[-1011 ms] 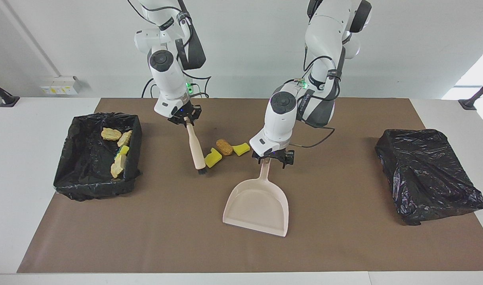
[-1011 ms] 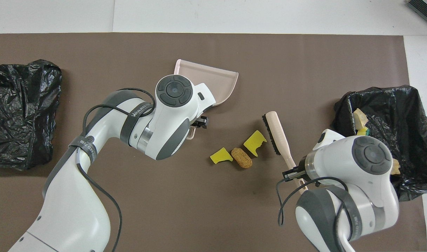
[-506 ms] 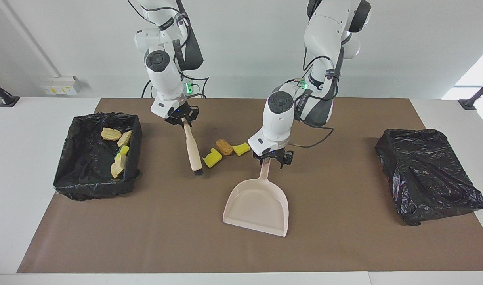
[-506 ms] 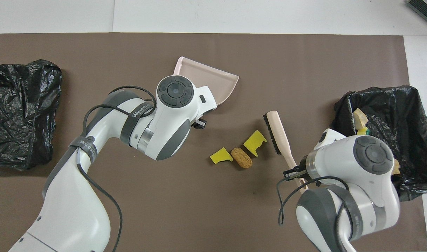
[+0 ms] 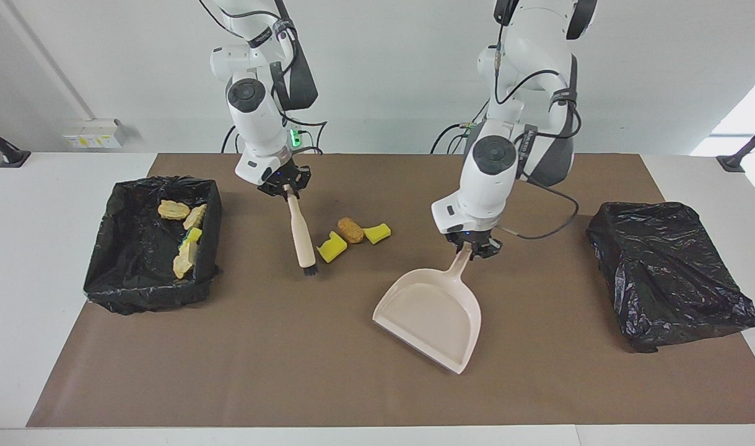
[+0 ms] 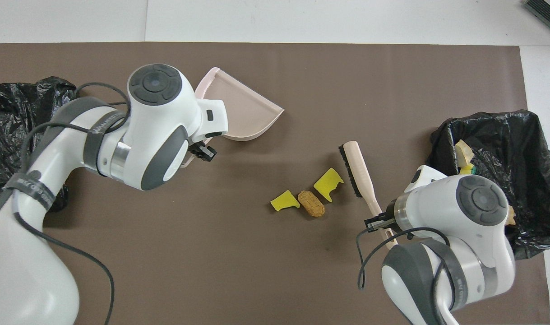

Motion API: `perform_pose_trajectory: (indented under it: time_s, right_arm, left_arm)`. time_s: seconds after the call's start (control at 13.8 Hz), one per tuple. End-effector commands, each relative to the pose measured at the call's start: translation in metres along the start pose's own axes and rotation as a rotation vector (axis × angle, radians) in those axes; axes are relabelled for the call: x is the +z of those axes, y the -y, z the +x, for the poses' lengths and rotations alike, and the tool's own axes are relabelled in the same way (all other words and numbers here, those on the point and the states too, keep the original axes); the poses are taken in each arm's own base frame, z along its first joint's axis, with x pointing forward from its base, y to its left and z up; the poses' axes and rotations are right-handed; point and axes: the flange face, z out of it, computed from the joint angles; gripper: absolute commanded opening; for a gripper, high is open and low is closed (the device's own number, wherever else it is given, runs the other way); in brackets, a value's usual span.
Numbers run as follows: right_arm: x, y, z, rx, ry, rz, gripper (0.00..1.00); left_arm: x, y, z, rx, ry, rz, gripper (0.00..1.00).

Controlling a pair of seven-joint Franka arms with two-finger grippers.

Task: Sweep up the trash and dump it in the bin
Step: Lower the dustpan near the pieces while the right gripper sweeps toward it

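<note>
Three bits of trash lie in a row mid-mat: a yellow sponge chunk (image 5: 332,247) (image 6: 329,184), a brown bread roll (image 5: 351,230) (image 6: 311,203) and a second yellow sponge chunk (image 5: 377,233) (image 6: 284,201). My right gripper (image 5: 284,188) (image 6: 379,222) is shut on the handle of the beige hand brush (image 5: 301,235) (image 6: 360,176). Its bristles point down beside the first sponge, toward the right arm's end. My left gripper (image 5: 474,248) (image 6: 198,153) is shut on the handle of the beige dustpan (image 5: 433,316) (image 6: 238,113), which is low over the mat, apart from the trash, toward the left arm's end.
An open bin lined with black plastic (image 5: 135,297) (image 6: 518,149) stands at the right arm's end and holds several sponge and croissant-like pieces (image 5: 188,248). A box fully wrapped in black plastic (image 5: 668,272) (image 6: 4,117) stands at the left arm's end.
My left arm has swung the dustpan away from the trash toward the left arm's end and turned it. My right gripper has drawn the brush slightly off the sponge, then stayed still.
</note>
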Motion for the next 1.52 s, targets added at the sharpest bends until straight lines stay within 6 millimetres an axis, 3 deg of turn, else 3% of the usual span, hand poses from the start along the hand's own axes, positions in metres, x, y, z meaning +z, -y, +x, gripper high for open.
perform_pose_trajectory:
  time_s: [0.0,0.14,0.51,0.72,0.87,1.01,1.16,1.3,1.44]
  right_arm:
    - [-0.009,-0.001,-0.013,0.022,-0.030,-0.020,0.00]
    - [-0.003,0.003,-0.035,0.061,-0.047,-0.039,0.00]
    - [0.018,0.012,-0.080,0.061,-0.027,-0.069,0.00]
    - [0.030,0.017,-0.080,0.090,-0.046,-0.070,0.00]
    - [0.053,0.035,-0.083,0.103,-0.057,-0.069,0.00]
    - [0.059,0.045,-0.083,0.136,-0.049,-0.068,0.00]
    - [0.064,0.062,-0.084,0.158,-0.043,-0.068,0.00]
    - [0.065,0.069,-0.084,0.172,-0.040,-0.054,0.00]
    - [0.075,0.092,-0.085,0.193,-0.048,-0.050,0.00]
  left_arm:
    - [-0.020,0.037,-0.042,0.129,0.057,-0.009,0.00]
    - [-0.009,0.054,-0.069,0.256,0.125,-0.035,0.00]
    - [0.011,0.053,-0.106,0.414,0.181,-0.045,0.00]
    - [0.039,0.019,-0.143,0.469,0.186,-0.007,0.00]
    - [0.045,0.001,-0.151,0.500,0.183,0.004,0.00]
    - [0.047,-0.016,-0.155,0.530,0.193,0.005,0.00]
    - [0.061,-0.031,-0.177,0.548,0.198,0.009,0.00]
    - [0.068,-0.047,-0.181,0.585,0.156,0.042,0.00]
    - [0.067,-0.052,-0.178,0.596,0.150,0.049,0.00]
